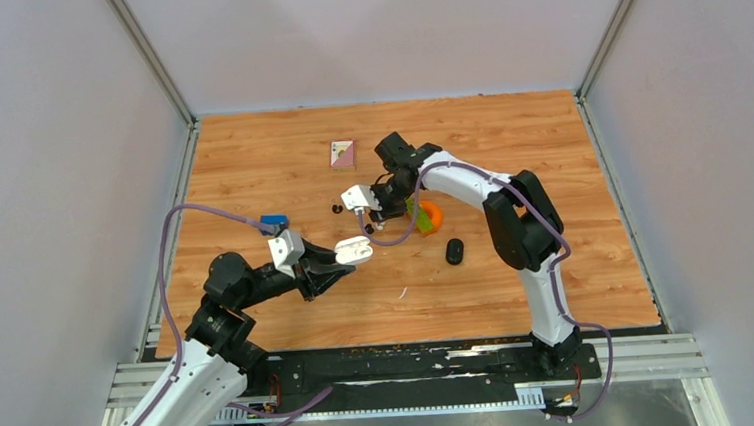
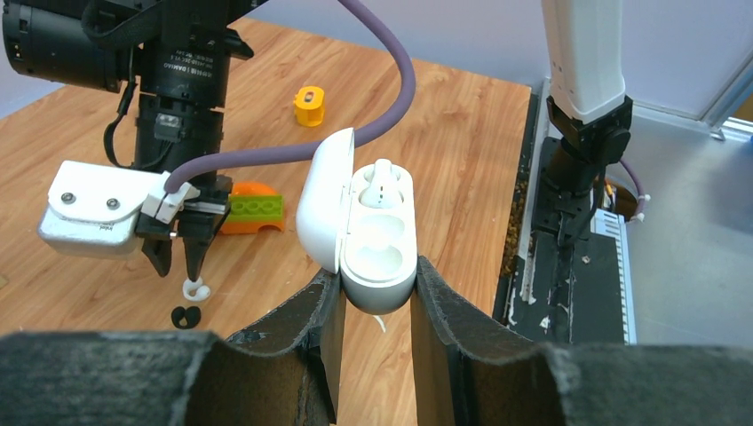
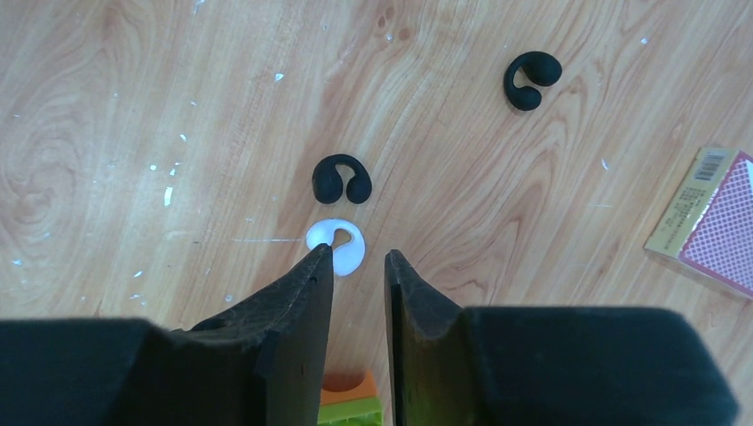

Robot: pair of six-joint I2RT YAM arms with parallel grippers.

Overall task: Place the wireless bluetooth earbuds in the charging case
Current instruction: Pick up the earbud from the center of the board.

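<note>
One white earbud [image 2: 383, 181] sits in the case [image 2: 380, 257], which the left pincer [image 2: 373, 288] clamps, lid open, presenting its empty socket. The second white earbud [image 3: 336, 241] is at the right pincer [image 3: 359, 262] tips, on the bench [image 3: 133, 133]. The jaws are narrowly parted, and they do not grip it.

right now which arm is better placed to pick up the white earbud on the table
Right. The right tool hangs open just above the loose white earbud; the left tool is shut on the open charging case.
</note>
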